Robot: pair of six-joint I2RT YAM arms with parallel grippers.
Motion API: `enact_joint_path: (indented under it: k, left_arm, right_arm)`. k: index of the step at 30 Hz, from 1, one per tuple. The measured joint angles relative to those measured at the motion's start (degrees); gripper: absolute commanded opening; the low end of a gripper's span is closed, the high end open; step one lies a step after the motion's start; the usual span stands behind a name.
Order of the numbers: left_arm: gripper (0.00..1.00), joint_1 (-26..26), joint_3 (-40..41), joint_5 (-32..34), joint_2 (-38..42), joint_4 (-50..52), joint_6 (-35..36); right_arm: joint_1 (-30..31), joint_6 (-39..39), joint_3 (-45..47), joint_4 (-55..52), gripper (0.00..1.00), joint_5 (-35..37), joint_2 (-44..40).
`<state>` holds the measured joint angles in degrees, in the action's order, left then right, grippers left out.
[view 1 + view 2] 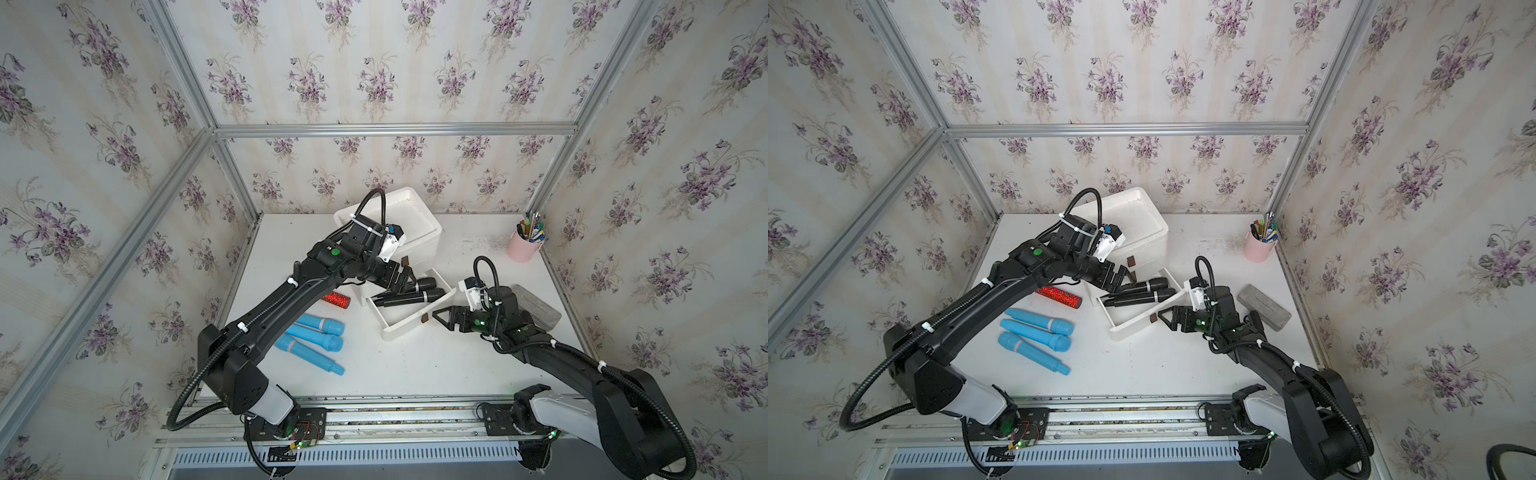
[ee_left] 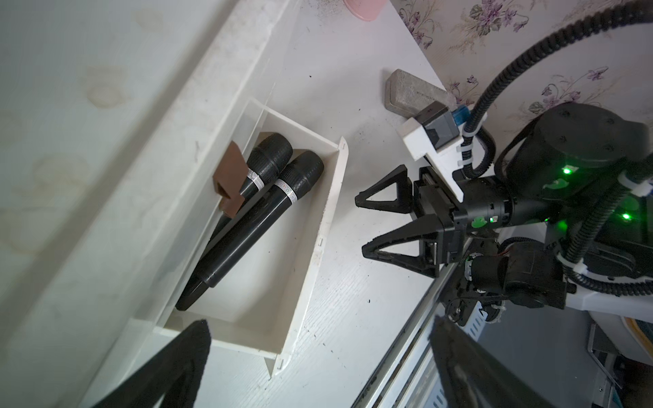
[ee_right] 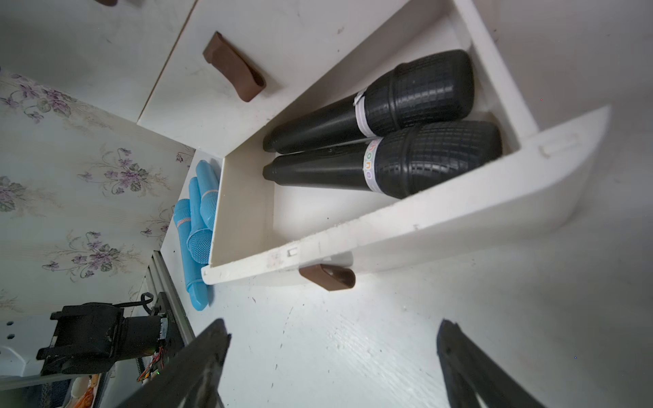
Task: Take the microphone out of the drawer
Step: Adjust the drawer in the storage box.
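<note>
Top views: rail w/ both arm bases sits nearest the lens. Beyond it on the white table, three blue mics lie side by side, w/ a red glitter tube just past them. Drawer stands open, askew to the white cabinet. Two black mics lie inside it, side by side, at the cabinet end. Left gripper hangs above that end of the drawer. Right gripper is just beside the drawer front, near the brown handle. Pink pen cup is in the far corner, grey block behind the right arm.

Left wrist: left gripper's fingers are spread wide, nothing btwn them, clear of the black mics. Right gripper shows here too, jaws splayed, empty, apart from the drawer front.

Right wrist: fingers wide apart (only bare table btwn them). Brown handle is untouched just ahead. Both black mics are in the drawer, touching each other.
</note>
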<state>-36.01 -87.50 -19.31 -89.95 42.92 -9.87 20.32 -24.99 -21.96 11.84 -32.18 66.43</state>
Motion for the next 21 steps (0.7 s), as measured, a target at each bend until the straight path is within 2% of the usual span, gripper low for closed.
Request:
enact_joint_path:
  k: [6, 11, 21]
  left_arm:
    - [0.99, -0.61, -1.05, -0.79, -3.28, -2.78, -0.44]
    - [0.99, -0.57, -1.14, -0.22, -4.81, -4.11, -0.79]
    - [0.99, -0.57, -1.49, -0.28, -5.62, -4.61, -1.64]
  right_arm:
    - [1.42, -2.16, 0.55, 1.92, 0.87, 2.8, 2.97]
    - [1.86, -2.45, 4.96, 10.58, 0.84, -1.38, 5.64]
    - [4.37, -4.81, 4.66, 26.36, 0.83, -7.74, 17.27]
